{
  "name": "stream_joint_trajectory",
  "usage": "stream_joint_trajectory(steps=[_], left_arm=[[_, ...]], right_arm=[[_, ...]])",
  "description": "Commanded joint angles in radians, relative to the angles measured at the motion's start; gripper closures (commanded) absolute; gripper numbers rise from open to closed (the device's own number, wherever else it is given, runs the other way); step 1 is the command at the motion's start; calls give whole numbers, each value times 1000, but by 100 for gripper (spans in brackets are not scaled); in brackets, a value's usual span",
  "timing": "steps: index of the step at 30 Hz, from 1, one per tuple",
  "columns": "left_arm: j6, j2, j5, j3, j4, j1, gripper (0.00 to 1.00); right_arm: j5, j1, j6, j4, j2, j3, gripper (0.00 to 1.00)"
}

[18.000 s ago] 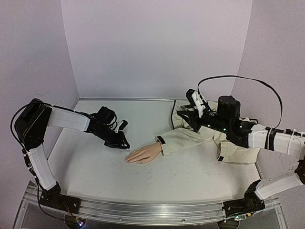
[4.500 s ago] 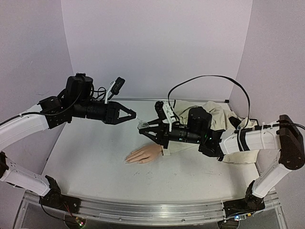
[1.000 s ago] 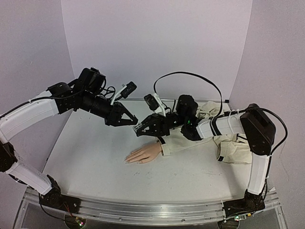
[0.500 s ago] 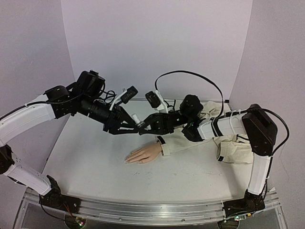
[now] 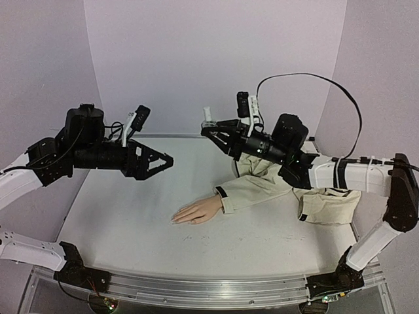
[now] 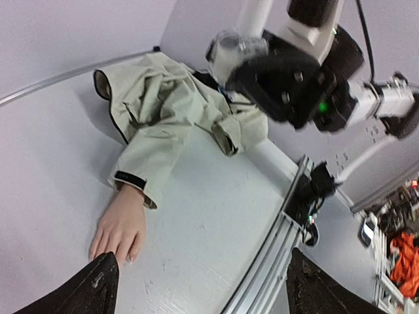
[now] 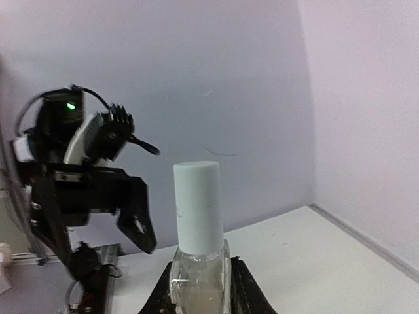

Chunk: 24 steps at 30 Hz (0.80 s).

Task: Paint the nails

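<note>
Right gripper clasps bottle aloft — left gripper (splayed) opposite.

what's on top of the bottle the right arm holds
A pale cap sits on the clear bottle, which the right fingers grip by its sides. Whatever is under the cap is covered.

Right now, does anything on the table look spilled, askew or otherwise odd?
Nothing is spilled or broken. The small bottle stands upright, cap on, in the right pincer. The mannequin hand lies flat, palm down. Only the beige sleeve looks untidy: it is bunched in folds at the far right.
</note>
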Motion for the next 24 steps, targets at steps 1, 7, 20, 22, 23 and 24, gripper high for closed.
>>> stream_joint_trajectory(steps=[1,7,20,22,23,24], left_arm=[[-156,24,-194,18,238,4,11],[-183,122,-246,106,282,4,8],[-238,195,-211,105,367,3,50],[-241,203,-199,106,370,3,52],[-239,208,-192,108,373,3,55],[-238,212,-186,110,375,3,58]], right_arm=[[560,130,-275,-196,-19,39,100],[869,254,-310,-214,31,79,100],[917,330,-371,-191,106,134,100],[911,330,-373,-191,107,137,100],[907,331,-373,-191,108,137,100],[902,330,-372,-191,110,137,100]])
